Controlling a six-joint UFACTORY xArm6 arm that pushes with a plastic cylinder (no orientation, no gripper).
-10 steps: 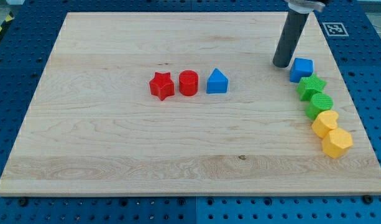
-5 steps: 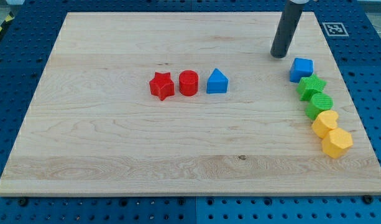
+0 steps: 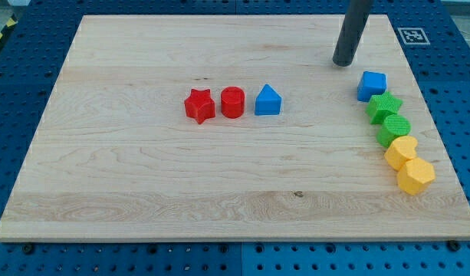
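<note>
My tip (image 3: 343,63) sits upper right of frame, touching nothing; no gripper, just bare rod. Nearest block: blue cube (image 3: 372,85), just below-right of tip w/ a gap. Green star (image 3: 385,106) right under the cube.

One cam only — looks down at a slant from the near edge of the wooden board (image 3: 142,184), facing its far edge. Mid-distance: whole board fits, w/ blue pegboard table (image 3: 20,92) round it. Rod cut off at the view's top — no 2nd view to overlap.
</note>
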